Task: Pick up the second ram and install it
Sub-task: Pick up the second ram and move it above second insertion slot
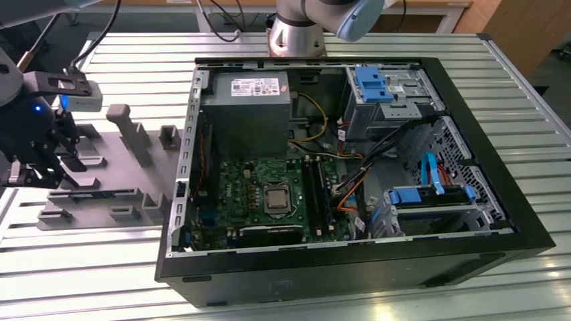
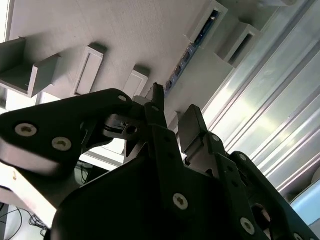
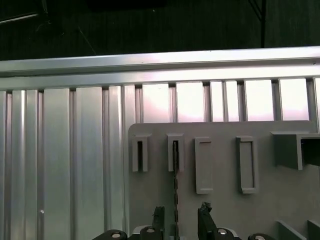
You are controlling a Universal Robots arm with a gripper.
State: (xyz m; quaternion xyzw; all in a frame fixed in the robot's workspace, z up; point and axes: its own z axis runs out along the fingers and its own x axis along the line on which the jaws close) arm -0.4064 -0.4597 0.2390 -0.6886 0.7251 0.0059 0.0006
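Observation:
The second ram (image 3: 175,175) stands on edge in a slotted holder of the grey fixture plate (image 3: 225,210). It shows as a thin dark strip in the first wrist view and as a bluish strip (image 2: 192,46) in the second wrist view. In the exterior view the ram (image 1: 93,195) lies low on the plate at the exterior view's left. My gripper (image 3: 182,216) hangs over one end of the stick, open, with a finger on each side of its line and not touching it. The gripper (image 2: 172,109) shows close up, and again (image 1: 36,170) at the far left.
An open black computer case (image 1: 357,267) lies on the slatted metal table (image 1: 535,167). Inside are a green motherboard (image 1: 267,200) with black memory slots (image 1: 317,194), a power supply (image 1: 248,100) and blue drive brackets (image 1: 428,194). Upright grey posts (image 1: 134,134) rise from the fixture plate.

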